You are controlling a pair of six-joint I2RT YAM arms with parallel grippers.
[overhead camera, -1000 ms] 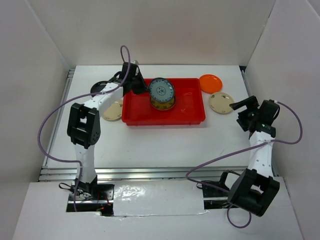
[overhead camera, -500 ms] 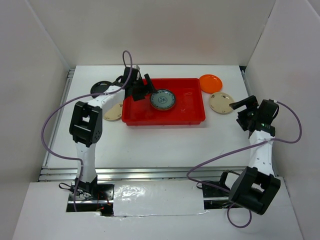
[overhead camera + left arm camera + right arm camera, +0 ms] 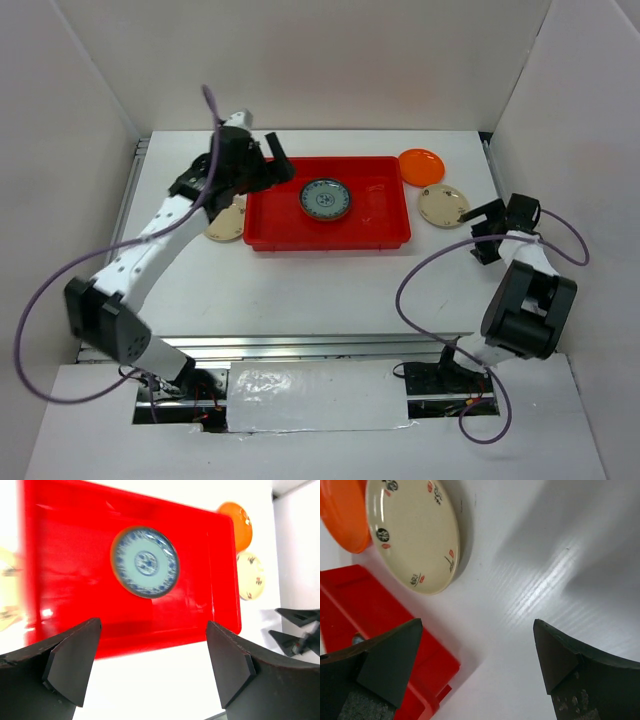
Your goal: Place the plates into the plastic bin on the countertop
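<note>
Blue-grey plate (image 3: 325, 199) lies flat in your red bin (image 3: 330, 243).
Left gripper (image 3: 274, 164) and right gripper (image 3: 484, 230) gape empty; the right faces the cream plate (image 3: 443, 205), probably for pickup.

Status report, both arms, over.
Left gripper open, empty, at left edge of red bin. Right gripper open, near cream plate. Blue patterned plate in bin; orange plate and second cream plate outside it. No obstruction seen.
</note>
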